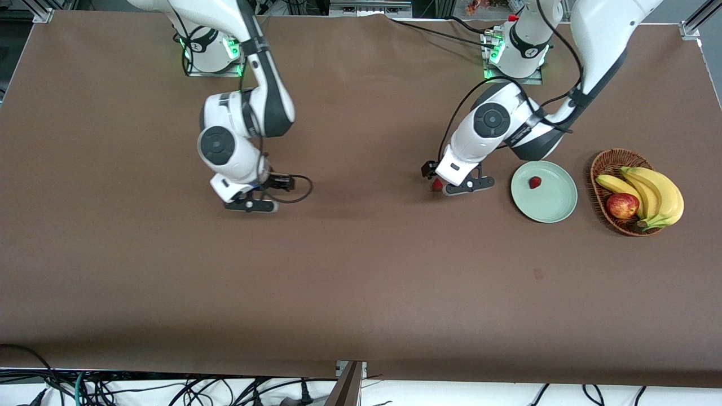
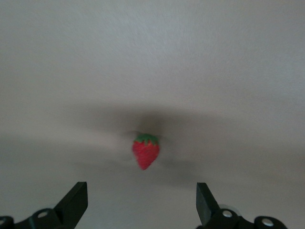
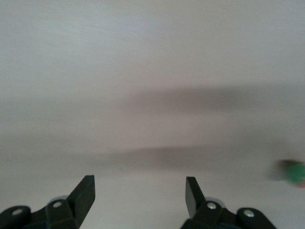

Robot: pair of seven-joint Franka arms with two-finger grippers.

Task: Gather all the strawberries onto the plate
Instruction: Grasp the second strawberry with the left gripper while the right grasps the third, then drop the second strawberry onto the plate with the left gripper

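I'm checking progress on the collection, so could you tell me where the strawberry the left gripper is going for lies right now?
The strawberry lies on the bare table, under the open left gripper, beside the mint-green plate toward the right arm's end.

The right gripper (image 3: 138, 195) hangs over bare table surface (image 3: 143, 71), its two dark fingers (image 3: 83, 193) spread wide apart with nothing between them. The cloth under it looks pale and smeared, crossed by two soft dark bands of shadow. At the picture's edge, well apart from the fingers, sits a small blurred object (image 3: 293, 171), green with a touch of red; it is too smeared to say for sure what it is.
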